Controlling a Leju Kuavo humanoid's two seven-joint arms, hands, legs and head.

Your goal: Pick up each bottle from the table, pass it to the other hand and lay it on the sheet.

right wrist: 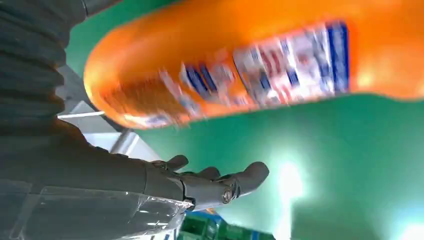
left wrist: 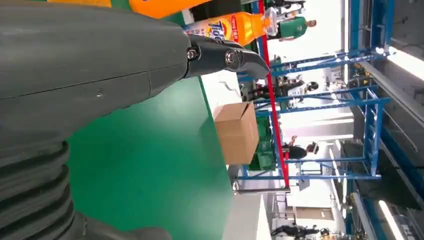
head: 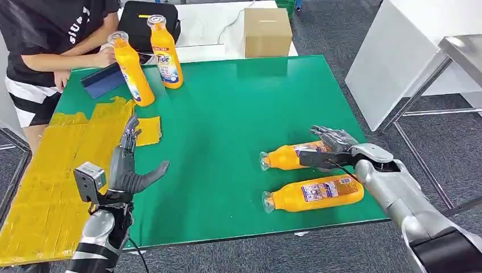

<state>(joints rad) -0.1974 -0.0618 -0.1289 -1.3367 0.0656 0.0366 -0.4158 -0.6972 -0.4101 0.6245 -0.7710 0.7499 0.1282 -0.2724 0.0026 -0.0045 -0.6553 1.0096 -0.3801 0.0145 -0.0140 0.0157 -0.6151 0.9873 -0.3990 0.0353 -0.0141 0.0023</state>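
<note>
Head view: right hand [head: 332, 139] hovers by lying bottle [head: 290, 156].

A blurred orange bottle [right wrist: 240, 65] with a red, white and blue label lies across the green table [right wrist: 310, 165], close to the camera. Beside it, the right hand [right wrist: 200, 185] reaches out with grey fingers [right wrist: 250, 176] slightly curled and apart, holding nothing.

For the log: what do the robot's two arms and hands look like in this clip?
Both arms are silver metal with black joint sections. The left hand and right hand are dark grey, with thick thumbs, darker jointed fingers with visible screws, and grey ribbed wrist covers. A small grey box camera sits at the left wrist; a thin black cable runs along the right forearm.
</note>
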